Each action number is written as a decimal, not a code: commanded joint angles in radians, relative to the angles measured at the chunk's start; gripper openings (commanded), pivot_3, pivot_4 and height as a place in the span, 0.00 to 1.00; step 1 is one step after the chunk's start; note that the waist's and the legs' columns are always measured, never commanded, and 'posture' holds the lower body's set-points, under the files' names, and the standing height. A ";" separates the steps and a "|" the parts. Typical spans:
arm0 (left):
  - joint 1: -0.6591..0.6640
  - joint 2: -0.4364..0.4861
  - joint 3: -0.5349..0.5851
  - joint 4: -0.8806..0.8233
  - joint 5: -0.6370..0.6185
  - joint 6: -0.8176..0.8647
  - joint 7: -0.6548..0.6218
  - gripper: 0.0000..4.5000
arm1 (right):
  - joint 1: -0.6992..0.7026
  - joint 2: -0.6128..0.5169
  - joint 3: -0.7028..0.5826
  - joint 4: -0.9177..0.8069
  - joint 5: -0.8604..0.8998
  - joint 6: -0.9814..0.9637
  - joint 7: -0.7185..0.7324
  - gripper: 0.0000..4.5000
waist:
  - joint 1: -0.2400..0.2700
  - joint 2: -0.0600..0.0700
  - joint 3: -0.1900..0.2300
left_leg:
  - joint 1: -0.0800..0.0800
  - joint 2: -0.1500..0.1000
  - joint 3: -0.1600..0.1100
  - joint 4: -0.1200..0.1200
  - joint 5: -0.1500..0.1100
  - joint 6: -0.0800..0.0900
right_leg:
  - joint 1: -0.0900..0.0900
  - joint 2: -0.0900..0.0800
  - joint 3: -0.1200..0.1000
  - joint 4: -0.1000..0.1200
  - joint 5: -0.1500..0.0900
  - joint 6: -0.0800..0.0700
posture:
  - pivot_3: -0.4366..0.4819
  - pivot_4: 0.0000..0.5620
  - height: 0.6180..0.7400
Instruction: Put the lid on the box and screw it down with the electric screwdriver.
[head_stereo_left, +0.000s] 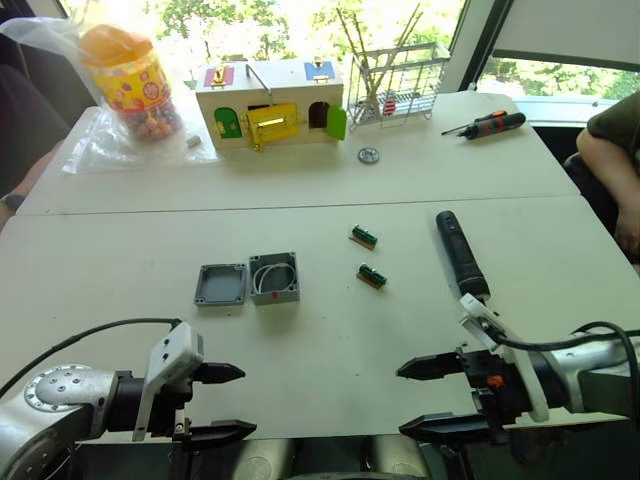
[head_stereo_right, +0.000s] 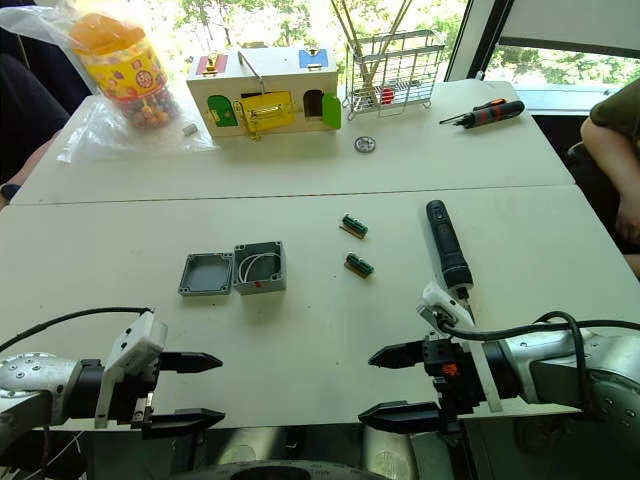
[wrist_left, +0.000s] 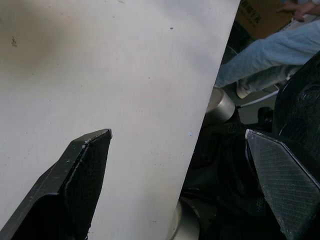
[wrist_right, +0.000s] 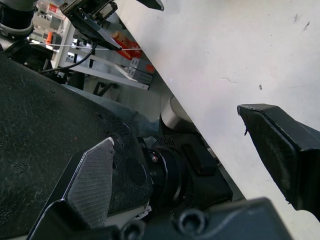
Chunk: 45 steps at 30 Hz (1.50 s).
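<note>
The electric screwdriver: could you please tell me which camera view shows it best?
The left eye view: the electric screwdriver lies whole on the table, beyond the right gripper. The right eye view shows it equally whole. Both wrist views look along the table's near edge, away from it.

grey lid (head_stereo_left: 220, 284), grey box (head_stereo_left: 274, 278), black electric screwdriver (head_stereo_left: 461, 254)

The electric screwdriver's (head_stereo_left: 461, 253) tip, at the end nearest the right end effector (head_stereo_left: 428, 398), is hidden behind that arm's white wrist bracket (head_stereo_left: 490, 330). A person's arm (head_stereo_left: 610, 165), beyond it past the worktop (head_stereo_left: 330, 330), is cut by the picture edge.
</note>
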 joint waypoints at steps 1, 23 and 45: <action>-0.003 0.011 -0.008 -0.016 -0.007 0.001 -0.014 0.98 | 0.003 0.003 -0.026 -0.026 0.024 -0.018 -0.004 1.00 | 0.000 0.000 0.000 | 0.000 0.000 0.000 0.000 0.000 0.000 | 0.000 0.000 0.000 0.000 0.000 0.000 | 0.48 0.27 1.00; -0.101 0.095 0.013 0.034 0.068 0.062 0.073 0.98 | -0.087 0.036 0.025 0.018 -0.014 -0.053 -0.062 1.00 | 0.002 0.000 0.000 | 0.000 0.000 0.000 0.000 0.000 0.000 | 0.000 0.000 0.000 0.000 0.000 0.000 | 0.48 0.27 1.00; -1.163 0.043 -0.739 0.466 0.526 -0.046 -0.329 0.98 | -0.288 0.266 0.235 -0.016 -0.165 -0.104 -0.336 1.00 | -0.034 -0.004 0.002 | -0.002 0.000 0.000 0.000 0.005 -0.007 | -0.003 0.003 0.000 0.004 0.002 0.003 | 0.48 0.27 1.00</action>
